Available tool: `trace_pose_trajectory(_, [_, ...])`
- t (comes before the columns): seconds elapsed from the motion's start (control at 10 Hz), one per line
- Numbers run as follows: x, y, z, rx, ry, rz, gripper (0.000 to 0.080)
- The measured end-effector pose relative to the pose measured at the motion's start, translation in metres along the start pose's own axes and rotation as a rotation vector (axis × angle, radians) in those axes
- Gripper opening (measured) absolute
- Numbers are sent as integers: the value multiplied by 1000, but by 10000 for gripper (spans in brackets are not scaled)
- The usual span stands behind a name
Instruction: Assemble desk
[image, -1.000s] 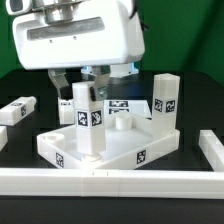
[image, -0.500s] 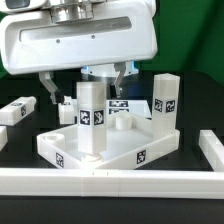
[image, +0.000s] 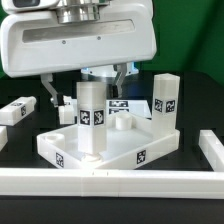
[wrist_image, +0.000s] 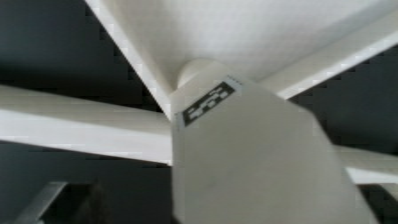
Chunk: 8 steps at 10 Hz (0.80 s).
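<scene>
The desk's white slab (image: 112, 146) lies flat in the middle of the exterior view. One square leg (image: 90, 122) stands upright in its near corner on the exterior view's left, its tag facing the camera. My gripper (image: 85, 92) hangs over that leg's top, open wide, one finger (image: 48, 92) on each side and neither touching it. In the wrist view the same leg (wrist_image: 253, 150) fills the picture, close up, with its tag (wrist_image: 208, 100) showing. A second leg (image: 166, 100) stands upright at the slab's far corner on the exterior view's right. A third leg (image: 17, 110) lies loose on the exterior view's left.
A long white border rail (image: 110, 182) runs along the front, and another (image: 211, 148) along the exterior view's right. The marker board (image: 124, 104) lies behind the slab. A short round peg (image: 120, 124) rises near the slab's back corner.
My gripper has let go of the upright leg: the fingers spread wide and the hand shifted a little sideways. The leg stays standing in its corner. Only my gripper moved in the last half second.
</scene>
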<state>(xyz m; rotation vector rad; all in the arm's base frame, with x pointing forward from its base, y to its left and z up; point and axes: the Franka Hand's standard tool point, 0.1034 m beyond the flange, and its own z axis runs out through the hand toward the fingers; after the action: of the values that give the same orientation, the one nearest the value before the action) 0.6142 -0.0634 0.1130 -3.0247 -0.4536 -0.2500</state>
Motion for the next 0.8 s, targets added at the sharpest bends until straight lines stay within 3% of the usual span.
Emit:
trace_pose_trajectory(0.3, [-2, -1, 3, -29, 4, -256, 649])
trace_pose_trajectory(0.4, [0, 2, 3, -50, 6, -413, 649])
trace_pose_trajectory(0.6, [0, 3, 3, -58, 11, -434, 649])
trace_pose_trajectory(0.7, [0, 3, 3, -58, 11, -434, 554])
trace_pose_trajectory(0.8, [0, 3, 3, -58, 11, -434, 347])
